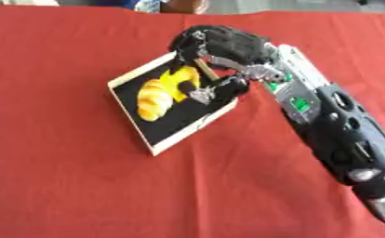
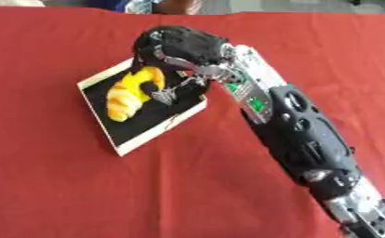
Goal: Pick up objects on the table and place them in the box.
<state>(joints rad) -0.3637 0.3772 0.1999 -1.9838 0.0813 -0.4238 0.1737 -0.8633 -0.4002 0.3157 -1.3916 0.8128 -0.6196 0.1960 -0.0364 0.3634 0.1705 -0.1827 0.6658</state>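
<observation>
A shallow box [image 1: 130,116] with a pale rim and a black floor lies askew on the red cloth, left of centre. Inside it rests an orange-brown croissant-shaped piece [image 1: 153,100]. Beside that, at the box's far right part, is a yellow curved object [image 1: 179,83]. My right hand [image 1: 224,44] hangs over the box's far right corner, its fingers curled above the yellow object and its thumb [image 1: 220,90] low on the near side of it. I cannot tell whether the yellow object touches the box floor. The left hand shows in no view.
The red cloth [image 1: 57,186] covers the whole table, with bare cloth left of and in front of the box. My right forearm [image 2: 297,125] runs from the lower right corner up to the box.
</observation>
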